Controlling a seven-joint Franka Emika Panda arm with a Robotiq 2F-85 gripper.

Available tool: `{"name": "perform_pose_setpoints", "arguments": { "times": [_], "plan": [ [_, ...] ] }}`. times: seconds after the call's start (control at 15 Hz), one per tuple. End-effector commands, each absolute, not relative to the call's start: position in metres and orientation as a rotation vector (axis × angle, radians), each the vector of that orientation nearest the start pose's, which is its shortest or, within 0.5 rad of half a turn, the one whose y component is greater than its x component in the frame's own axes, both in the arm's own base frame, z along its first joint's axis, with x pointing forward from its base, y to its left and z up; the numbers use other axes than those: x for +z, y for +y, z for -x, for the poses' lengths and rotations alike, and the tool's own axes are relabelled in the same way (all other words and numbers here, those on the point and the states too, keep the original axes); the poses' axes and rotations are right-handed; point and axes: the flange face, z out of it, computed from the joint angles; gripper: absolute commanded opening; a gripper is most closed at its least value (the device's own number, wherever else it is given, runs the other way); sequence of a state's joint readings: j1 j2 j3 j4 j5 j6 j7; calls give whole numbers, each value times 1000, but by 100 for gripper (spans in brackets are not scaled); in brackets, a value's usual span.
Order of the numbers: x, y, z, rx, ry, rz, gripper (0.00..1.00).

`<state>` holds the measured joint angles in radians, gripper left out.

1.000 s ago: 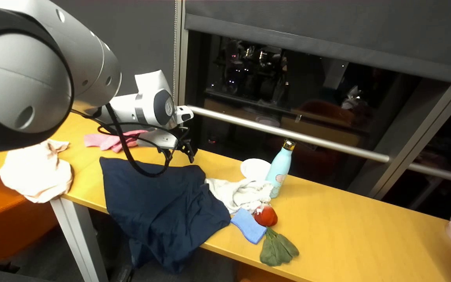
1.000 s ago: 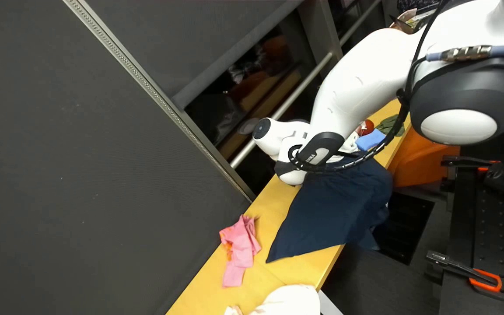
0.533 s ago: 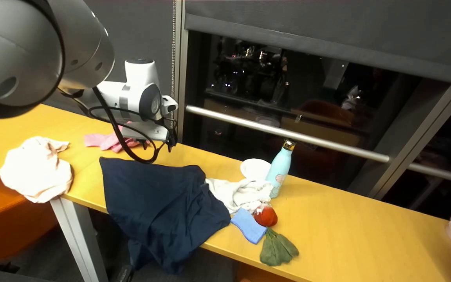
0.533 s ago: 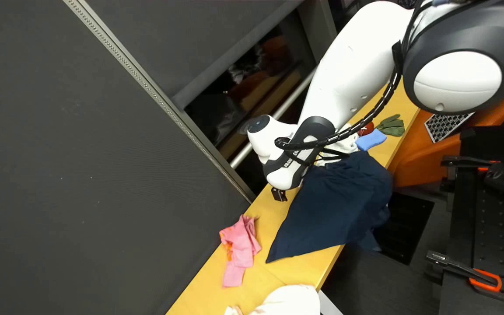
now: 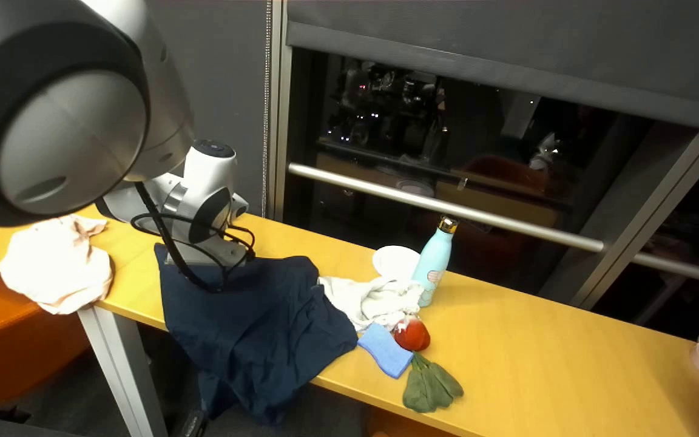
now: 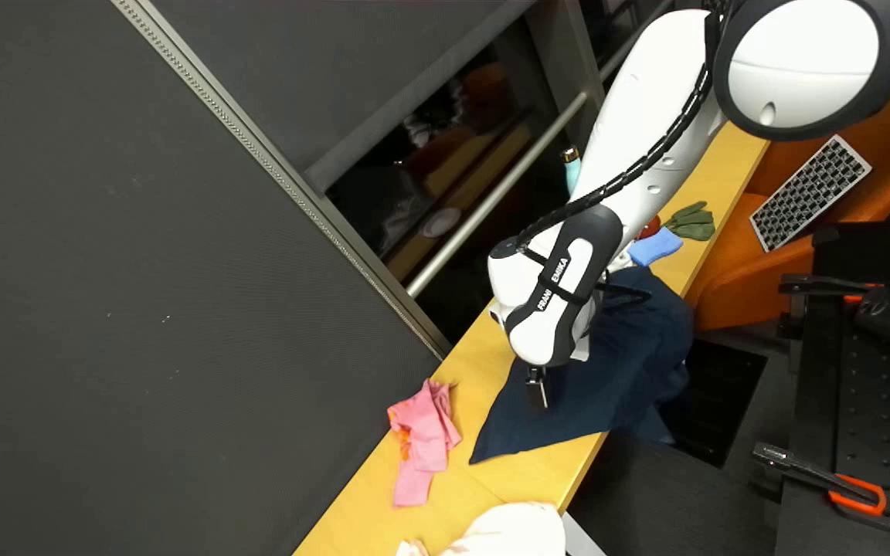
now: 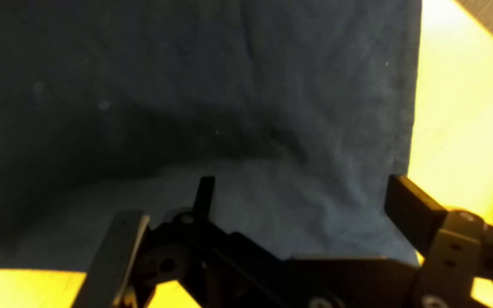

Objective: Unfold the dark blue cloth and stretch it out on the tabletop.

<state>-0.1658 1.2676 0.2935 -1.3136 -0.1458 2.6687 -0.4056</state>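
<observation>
The jaws stand wide apart over the dark blue cloth [image 7: 229, 77], which fills the gap between them in the wrist view, a dark shadow across it. Whether their tips touch the fabric cannot be told. In an exterior view part of the jaws shows dark against the cloth, below the white wrist of the arm [image 6: 634, 139]. A black cable [image 6: 616, 185] runs along the arm.

The cloth lies on the light-wood surface [image 5: 537, 340], fairly flat around the jaws and more wrinkled away from them. A large part hangs over the front edge in loose folds, and a strip of bare wood shows behind it.

Right against its crumpled end is a cream-white bundle [image 5: 368, 298]. A light blue cloth [image 5: 386, 350] lies just beside the same end, nearer the front, next to a round red thing [image 5: 412, 335] and a green leafy bunch [image 5: 431, 385]. Behind the cream-white bundle are a white dish [image 5: 393, 261] and an upright pale turquoise bottle [image 5: 434, 258] with a gold cap.

Past the flat end of the dark blue cloth, a pink cloth [image 6: 423, 436] lies near the back edge and a pale pink bundle [image 5: 55, 264] at the front.

A metal rail [image 5: 446, 206] crosses the dark window behind the surface. On the front side stands an orange chair [image 6: 746, 282].
</observation>
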Motion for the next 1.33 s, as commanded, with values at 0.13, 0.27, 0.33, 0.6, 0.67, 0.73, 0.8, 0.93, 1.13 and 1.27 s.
{"name": "perform_pose_setpoints", "arguments": {
  "times": [0.13, 0.27, 0.33, 0.6, 0.67, 0.73, 0.8, 0.93, 1.13, 1.27],
  "plan": [
    [-38, 30, -675, -126, -962, 2669, 100],
    [-48, 28, -671, -52, -1031, 2643, 100],
    [-51, 28, -671, -21, -1050, 2645, 100],
    [-43, 36, -688, 52, -1117, 2723, 100],
    [-41, 36, -693, 65, -1133, 2741, 100],
    [-39, 39, -697, 78, -1150, 2758, 100],
    [-38, 40, -702, 86, -1166, 2773, 100],
    [-38, 43, -709, 105, -1190, 2798, 100],
    [-35, 46, -718, 110, -1216, 2847, 100],
    [-42, 43, -720, 123, -1227, 2886, 100]
  ]
}}
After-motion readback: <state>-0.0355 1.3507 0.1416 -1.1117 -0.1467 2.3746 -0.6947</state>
